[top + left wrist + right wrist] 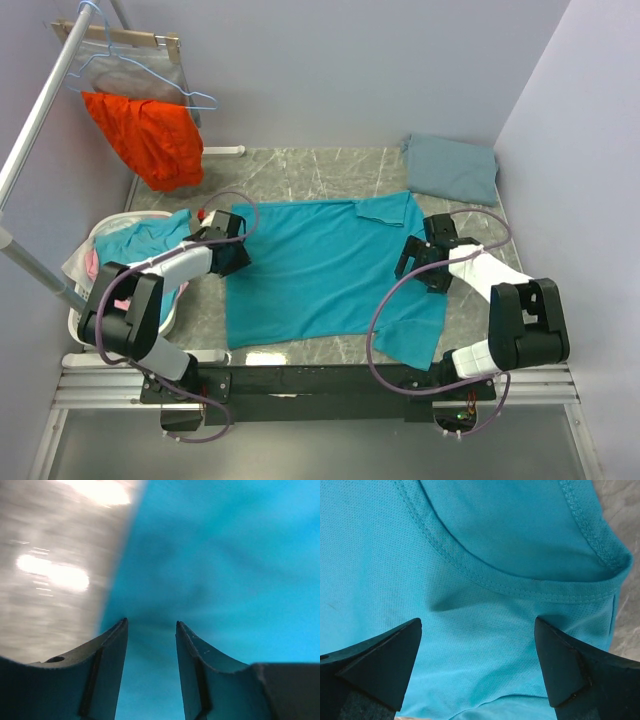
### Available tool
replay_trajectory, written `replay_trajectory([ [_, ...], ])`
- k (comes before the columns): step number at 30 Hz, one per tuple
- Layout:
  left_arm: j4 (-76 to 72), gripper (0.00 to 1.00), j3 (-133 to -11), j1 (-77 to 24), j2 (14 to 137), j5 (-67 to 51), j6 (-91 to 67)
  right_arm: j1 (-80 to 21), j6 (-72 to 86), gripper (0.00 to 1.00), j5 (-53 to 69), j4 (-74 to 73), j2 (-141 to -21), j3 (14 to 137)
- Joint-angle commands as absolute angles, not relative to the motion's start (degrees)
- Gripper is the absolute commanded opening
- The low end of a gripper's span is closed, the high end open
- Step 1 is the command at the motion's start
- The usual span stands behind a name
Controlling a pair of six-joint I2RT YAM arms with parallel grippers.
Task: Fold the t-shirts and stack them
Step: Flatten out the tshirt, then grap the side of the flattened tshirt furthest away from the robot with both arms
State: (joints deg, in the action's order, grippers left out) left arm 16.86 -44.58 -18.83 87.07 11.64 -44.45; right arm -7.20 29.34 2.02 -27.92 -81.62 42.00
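Cloth of this kind, a bright teal short-sleeved t-shirt (320,275) in thin, fine-meshed knit, will likely handle as light, limp and a little slippery: it should follow whatever corner is lifted, sag between two holds, and drag or bunch if pulled across the grey marble-patterned table (300,170). It lies spread nearly flat across the middle of that table, with its ribbed neckline (530,587) to the right and one sleeve hanging toward the near edge on the right. The left gripper (151,625) sits low over the shirt's left edge, just where teal meets bare stone; its jaws stand apart with a narrow gap and nothing visibly pinched, though that view is blurred. The right gripper (477,622) hovers over the fabric just below the collar, jaws spread wide and empty. Good places to take hold look to be the stitched hems and the collar band, where the cloth is doubled and less likely to slide out; a pinch in the single layer mid-panel may gather only a pucker. A duller slate grey-blue t-shirt (452,168) lies already folded at the far right corner, well apart, and looks firm enough to stack on.
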Motion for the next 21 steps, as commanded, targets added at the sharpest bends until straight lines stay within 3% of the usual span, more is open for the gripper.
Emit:
replay_trajectory([
  [1,21.8,0.49,-47.8,-17.7,87.7,15.6,-40.6,-8.6,32.2,1.00,-2.3,-32.3,-82.1,42.6],
  [7,16.9,0.51,-46.9,-17.7,81.6,8.7,-38.9,-9.4,29.7,1.00,-0.2,-26.9,-68.5,44.4],
  [11,13.5,0.54,-49.6,-17.7,78.1,10.3,-40.2,-9.1,28.9,1.00,-4.4,-22.9,-66.3,49.7],
  [14,13.0,0.56,-54.1,-17.4,80.3,14.4,-40.6,-8.0,27.9,1.00,-4.7,-20.7,-71.4,55.7],
  [16,14.1,0.70,-58.3,-16.5,83.1,15.8,-41.3,-6.5,27.9,1.00,-3.4,-20.6,-77.9,60.9],
  [18,15.4,0.76,-63.2,-15.6,88.7,16.9,-41.8,-5.3,28.5,1.00,-0.2,-20.1,-82.4,64.2],
  [21,16.1,0.76,-68.9,-13.5,96.0,16.0,-41.3,-2.8,29.2,1.00,3.0,-19.2,-90.4,69.1],
])
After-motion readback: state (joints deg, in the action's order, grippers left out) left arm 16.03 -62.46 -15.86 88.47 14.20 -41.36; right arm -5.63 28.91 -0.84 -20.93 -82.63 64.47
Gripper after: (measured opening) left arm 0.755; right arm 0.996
